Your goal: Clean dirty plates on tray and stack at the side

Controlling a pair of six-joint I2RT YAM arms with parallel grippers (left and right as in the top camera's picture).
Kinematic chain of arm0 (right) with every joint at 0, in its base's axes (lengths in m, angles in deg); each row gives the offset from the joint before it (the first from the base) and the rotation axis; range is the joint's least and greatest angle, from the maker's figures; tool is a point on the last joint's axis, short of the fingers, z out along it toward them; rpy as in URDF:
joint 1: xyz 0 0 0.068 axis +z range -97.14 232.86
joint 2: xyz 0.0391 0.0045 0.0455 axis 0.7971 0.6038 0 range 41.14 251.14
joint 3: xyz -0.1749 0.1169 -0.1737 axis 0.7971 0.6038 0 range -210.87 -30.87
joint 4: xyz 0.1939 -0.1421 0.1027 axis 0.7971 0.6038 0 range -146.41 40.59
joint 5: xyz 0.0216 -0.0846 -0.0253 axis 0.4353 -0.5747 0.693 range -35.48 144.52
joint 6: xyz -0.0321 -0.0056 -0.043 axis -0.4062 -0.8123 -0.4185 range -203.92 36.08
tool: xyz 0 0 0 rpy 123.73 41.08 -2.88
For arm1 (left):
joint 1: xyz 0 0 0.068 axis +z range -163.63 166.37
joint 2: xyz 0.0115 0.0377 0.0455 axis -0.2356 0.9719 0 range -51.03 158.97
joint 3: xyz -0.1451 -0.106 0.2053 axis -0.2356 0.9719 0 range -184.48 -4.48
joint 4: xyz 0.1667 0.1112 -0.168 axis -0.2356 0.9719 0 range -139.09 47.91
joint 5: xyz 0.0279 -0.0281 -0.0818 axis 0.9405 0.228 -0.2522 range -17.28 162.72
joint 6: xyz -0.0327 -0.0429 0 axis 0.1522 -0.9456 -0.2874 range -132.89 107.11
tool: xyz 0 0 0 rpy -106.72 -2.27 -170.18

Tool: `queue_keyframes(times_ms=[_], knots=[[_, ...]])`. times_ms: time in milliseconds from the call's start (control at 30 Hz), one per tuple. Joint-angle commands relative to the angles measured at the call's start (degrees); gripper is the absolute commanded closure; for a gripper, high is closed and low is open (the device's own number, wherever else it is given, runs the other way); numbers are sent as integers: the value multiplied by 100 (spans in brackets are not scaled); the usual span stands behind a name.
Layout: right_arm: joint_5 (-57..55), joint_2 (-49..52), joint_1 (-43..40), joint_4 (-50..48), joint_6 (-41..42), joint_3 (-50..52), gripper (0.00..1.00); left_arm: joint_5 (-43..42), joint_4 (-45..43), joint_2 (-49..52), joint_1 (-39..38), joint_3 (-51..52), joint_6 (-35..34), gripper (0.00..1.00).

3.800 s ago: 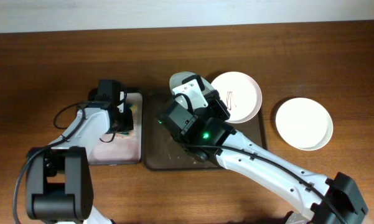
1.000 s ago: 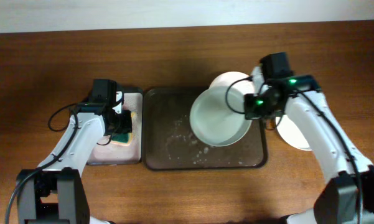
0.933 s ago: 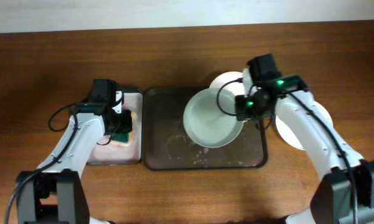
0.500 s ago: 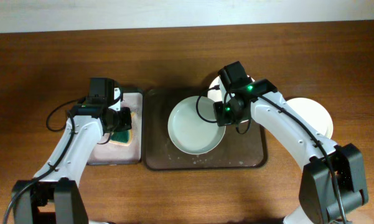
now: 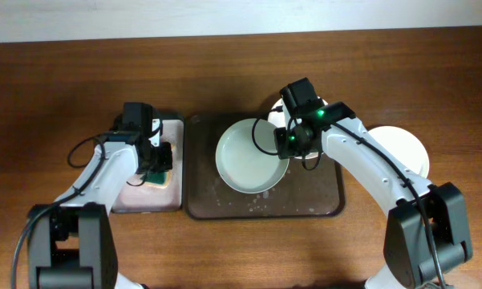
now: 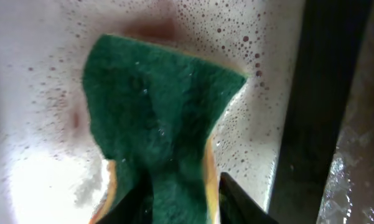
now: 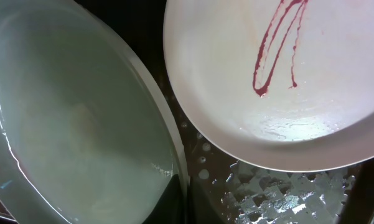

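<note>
My right gripper (image 5: pixel 289 144) is shut on the right rim of the pale green-white plate (image 5: pixel 249 159), which it holds over the middle of the dark brown tray (image 5: pixel 321 202). In the right wrist view the fingers (image 7: pixel 183 200) pinch that plate's edge (image 7: pixel 68 124), which looks wet and nearly plain. A white plate with a red squiggle (image 7: pixel 286 74) sits on the tray's far right, mostly hidden under my arm in the overhead view (image 5: pixel 274 107). A plain white plate (image 5: pixel 405 152) lies on the table to the right. My left gripper (image 5: pixel 155 157) is partly open at the green sponge (image 6: pixel 155 106).
The pinkish-white sponge tray (image 5: pixel 148 193) stands left of the brown tray; its foamy floor (image 6: pixel 37 93) and black rim (image 6: pixel 317 93) show in the left wrist view. Soapy water lies on the brown tray's floor (image 7: pixel 286 193).
My right gripper has carried the pale green-white plate leftward from the tray's right side to its middle. The left gripper has stayed on the sponge with only a slight shift.
</note>
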Motion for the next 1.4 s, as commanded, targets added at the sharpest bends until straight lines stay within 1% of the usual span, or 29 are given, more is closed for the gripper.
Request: queue_keyframes(times_ms=[0, 133, 267, 367, 433, 600, 733, 833, 867, 933, 1067, 1233, 1367], knots=[[-31, 162, 31, -28, 50, 42, 96, -20, -9, 273, 11, -70, 15, 66], [-31, 345, 31, -11, 50, 42, 96, -22, 11, 197, 11, -101, 13, 63], [-31, 472, 31, -15, 50, 42, 96, -7, 168, -179, 11, -208, 13, 63], [-31, 476, 31, -74, 50, 42, 96, 278, 273, -494, 11, -216, 11, 62], [-31, 476, 31, -74, 50, 42, 96, 459, 354, -520, 11, -216, 11, 61], [-28, 476, 31, -72, 50, 42, 96, 518, 358, -321, 11, -155, 9, 58], [-28, 476, 31, -70, 50, 42, 96, 474, 227, 81, 11, -155, 11, 54], [-28, 476, 31, -70, 50, 42, 96, 155, 94, 343, 11, -155, 15, 54], [-28, 476, 31, -70, 50, 42, 96, 55, 31, 407, 11, -155, 15, 55], [-28, 476, 31, -66, 50, 42, 96, -46, -31, 509, 11, -155, 13, 61], [-31, 476, 31, -33, 50, 42, 96, -20, -31, 544, 11, -168, 13, 100], [-31, 476, 31, -33, 48, 42, 96, -26, 109, 367, 11, -345, 13, 100], [-31, 476, 31, -37, 50, 42, 96, -24, 210, -157, 11, -568, 11, 100]])
